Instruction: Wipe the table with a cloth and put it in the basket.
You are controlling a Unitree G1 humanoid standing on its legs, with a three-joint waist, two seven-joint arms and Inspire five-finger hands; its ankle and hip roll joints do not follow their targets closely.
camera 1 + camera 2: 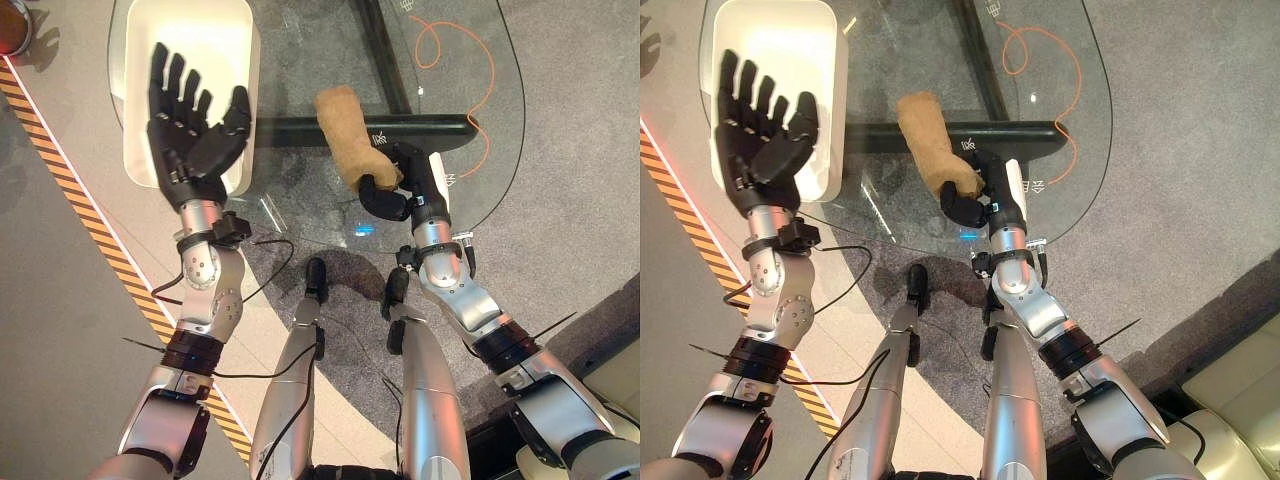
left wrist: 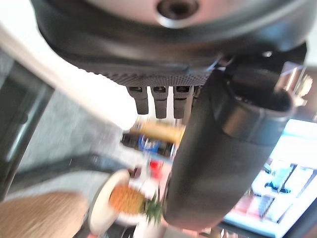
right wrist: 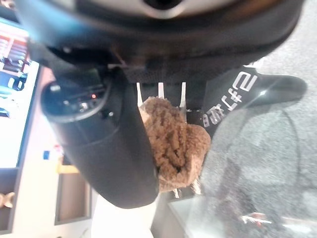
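At frame centre the tan cloth (image 1: 345, 135) is clenched in the right hand (image 1: 398, 185) above the glass worktop (image 1: 450, 120), while the left hand (image 1: 185, 115) is held open over the upper-left white basket (image 1: 235, 60), where the cloth must next be carried

The cloth (image 1: 345, 135) is tan-brown and fuzzy, held above the clear glass surface (image 1: 300, 200) with its black crossbar (image 1: 360, 131). Left of the cloth sits a plain white basket (image 1: 245, 90), and past it the grey floor (image 1: 60, 300) carries an orange-and-black striped tape line (image 1: 90, 225). An orange cord (image 1: 455, 60) loops right of the cloth.
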